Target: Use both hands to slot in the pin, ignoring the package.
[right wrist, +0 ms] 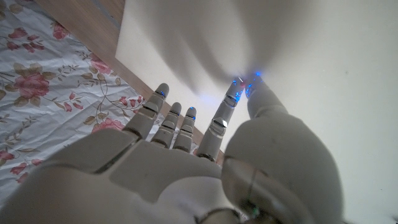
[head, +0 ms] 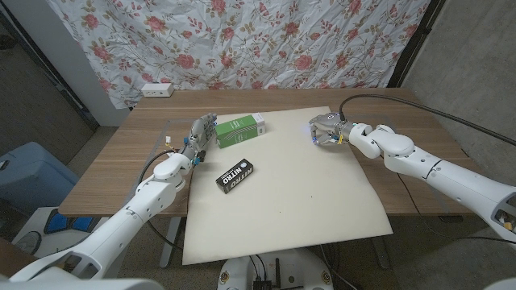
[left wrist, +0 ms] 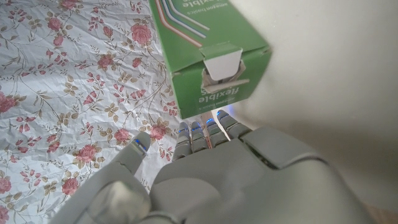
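Note:
A green carton [head: 239, 129] lies at the far edge of the white mat [head: 282, 201]; its tabbed end [left wrist: 214, 74] faces my left hand. My left hand [head: 201, 134] sits just left of the carton, fingers [left wrist: 205, 134] stretched out to its end and thumb held apart, gripping nothing. My right hand [head: 326, 129] is down on the mat's far right part. Its thumb and one fingertip [right wrist: 245, 87] meet at the mat, the other fingers spread. The pin is too small to make out, so I cannot tell if it is pinched there.
A black package [head: 235, 175] lies on the mat nearer to me, between the two arms. A white power strip [head: 157, 90] sits at the table's far left corner. A floral curtain [head: 242, 40] hangs behind the table.

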Motion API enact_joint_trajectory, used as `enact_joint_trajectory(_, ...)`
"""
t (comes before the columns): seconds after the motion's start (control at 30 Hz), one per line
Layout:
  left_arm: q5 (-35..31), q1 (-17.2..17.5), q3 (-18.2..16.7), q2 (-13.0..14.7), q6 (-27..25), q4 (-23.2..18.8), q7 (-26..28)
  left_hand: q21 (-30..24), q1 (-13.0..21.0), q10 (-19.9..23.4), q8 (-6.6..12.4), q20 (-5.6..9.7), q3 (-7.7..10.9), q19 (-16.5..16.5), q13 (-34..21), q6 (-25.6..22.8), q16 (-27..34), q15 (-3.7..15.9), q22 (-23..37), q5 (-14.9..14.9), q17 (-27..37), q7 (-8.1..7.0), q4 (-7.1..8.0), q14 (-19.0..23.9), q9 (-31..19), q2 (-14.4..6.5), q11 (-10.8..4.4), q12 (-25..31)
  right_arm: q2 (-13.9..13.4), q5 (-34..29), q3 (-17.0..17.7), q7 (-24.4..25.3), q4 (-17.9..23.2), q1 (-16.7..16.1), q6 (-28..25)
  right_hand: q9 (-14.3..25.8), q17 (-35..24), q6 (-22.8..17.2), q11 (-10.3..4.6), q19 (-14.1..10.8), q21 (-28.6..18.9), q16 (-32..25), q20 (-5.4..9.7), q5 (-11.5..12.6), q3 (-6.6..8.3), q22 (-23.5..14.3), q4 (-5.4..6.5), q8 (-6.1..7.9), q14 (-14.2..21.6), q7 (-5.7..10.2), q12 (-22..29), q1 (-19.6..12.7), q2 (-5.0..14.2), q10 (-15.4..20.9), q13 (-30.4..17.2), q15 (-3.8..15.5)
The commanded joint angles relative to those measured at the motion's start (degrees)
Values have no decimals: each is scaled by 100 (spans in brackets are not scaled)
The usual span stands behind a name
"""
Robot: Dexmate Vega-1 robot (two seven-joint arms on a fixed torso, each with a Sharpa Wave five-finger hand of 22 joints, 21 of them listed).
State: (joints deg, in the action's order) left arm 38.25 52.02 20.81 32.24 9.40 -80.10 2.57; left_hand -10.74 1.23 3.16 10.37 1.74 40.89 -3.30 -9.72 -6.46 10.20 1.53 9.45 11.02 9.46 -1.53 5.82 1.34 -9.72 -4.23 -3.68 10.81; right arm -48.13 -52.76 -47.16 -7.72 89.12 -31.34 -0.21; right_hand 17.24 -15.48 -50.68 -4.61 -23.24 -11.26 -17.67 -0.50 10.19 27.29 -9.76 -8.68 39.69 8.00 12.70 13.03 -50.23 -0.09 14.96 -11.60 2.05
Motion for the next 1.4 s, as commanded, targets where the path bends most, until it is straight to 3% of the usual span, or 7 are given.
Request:
enact_joint_trajectory(0.03, 7, 19, 0, 1, -1, -10, -1, -25, -11, 35, 2, 12, 47, -41, -20, -41, -10, -11, 34, -2, 23, 0, 9, 37, -21, -422, -12, -2, 15, -53, -42, 6, 1, -6, -58, 22, -19, -96, -12, -33, -37, -39, 35, -7, -12, -14, 17, 64, 49, -3, 37, -16, 92, 52, -7, 114)
enact_joint_trajectory(0.53, -1, 58, 15, -32, -8, -27, 63, -24, -13, 40, 2, 14, 54, -42, -20, -44, -9, -13, 34, -1, 23, -3, 14, 40, -21, -424, -16, -1, -27, -53, 6, 0, 65, -49, -163, 12, -34, -358, -55, -76, -39, -68, 73, -18, -45, -14, 15, 143, 102, 0, 38, 8, 163, 152, 0, 199)
enact_joint_trajectory(1.4, -16, 157, -28, 37, -61, -196, 192, -22, -13, 40, -3, 16, 66, -41, -20, -38, -10, -5, 34, -1, 23, -4, 17, 41, -22, -423, -8, -2, -110, 345, 280, 77, 295, -228, -374, -7, -47, -441, -93, -106, -37, -79, 98, -11, -72, -15, -19, 149, 108, 8, 9, -22, 199, 172, 5, 227)
